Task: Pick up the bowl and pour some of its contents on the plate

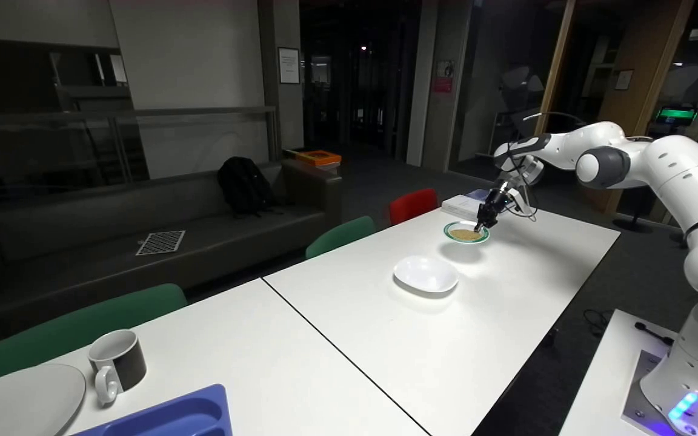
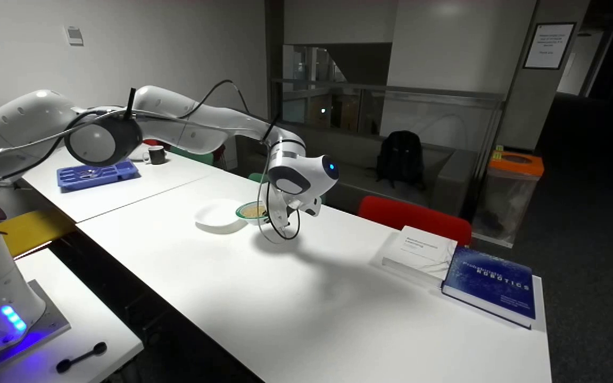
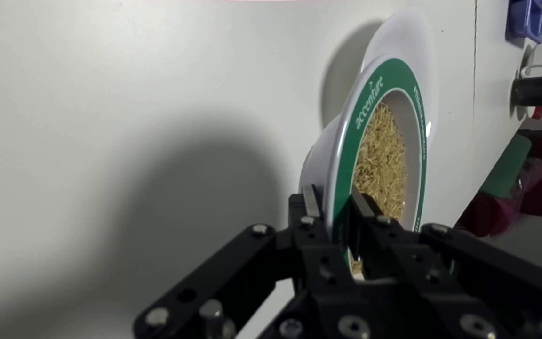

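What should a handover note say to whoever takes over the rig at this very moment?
Gripper: shut on the rim of the bowl.
Bowl: held up off the table, with rice in it.
Plate: on the table, with the bowl off to one side of it; no rice shows on it in both exterior views.
Done: bowl grasped and lifted.
Left: probably bring the bowl over the plate, then tip it gently so only some of the rice pours out.

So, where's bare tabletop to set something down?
Free: between the books and robot-side table edge; also between plate and table seam. Crowded: around mug and blue tray; near the plate, where the tool holds the bowl.
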